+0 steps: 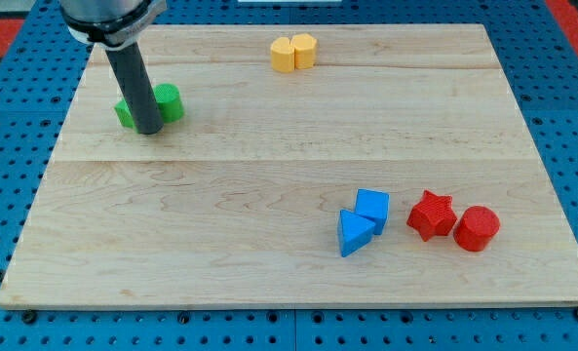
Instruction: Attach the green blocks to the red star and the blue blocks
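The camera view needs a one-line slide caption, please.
My tip at the green blocks, far from the blue blocks and red star.

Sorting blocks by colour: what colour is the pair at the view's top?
Yellow: the two yellow blocks, seen in the camera view.

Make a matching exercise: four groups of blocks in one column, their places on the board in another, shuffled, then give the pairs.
Things
1. green blocks
2. yellow blocks
3. blue blocks
4. red star and red cylinder

Places
A. farthest toward the view's right, in the lower part
B. near the view's top edge, about the middle
C. the view's upper left, with my tip right at them
D. just to the view's left of the red star, lower part

Pairs: 1-C, 2-B, 3-D, 4-A
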Action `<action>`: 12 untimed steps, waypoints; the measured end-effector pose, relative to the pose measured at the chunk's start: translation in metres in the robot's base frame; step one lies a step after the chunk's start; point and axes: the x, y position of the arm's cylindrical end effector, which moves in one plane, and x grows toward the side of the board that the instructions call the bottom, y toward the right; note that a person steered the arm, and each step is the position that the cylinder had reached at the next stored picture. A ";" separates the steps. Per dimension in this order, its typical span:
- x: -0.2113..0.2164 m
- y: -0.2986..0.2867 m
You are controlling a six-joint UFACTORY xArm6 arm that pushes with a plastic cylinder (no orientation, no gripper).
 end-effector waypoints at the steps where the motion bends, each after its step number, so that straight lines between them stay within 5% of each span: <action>1: 0.076 0.010; 2: 0.050 -0.073; 3: -0.006 -0.093; 6: -0.060 0.003; 9: 0.002 0.156; 10: -0.015 0.169; 12: 0.094 0.254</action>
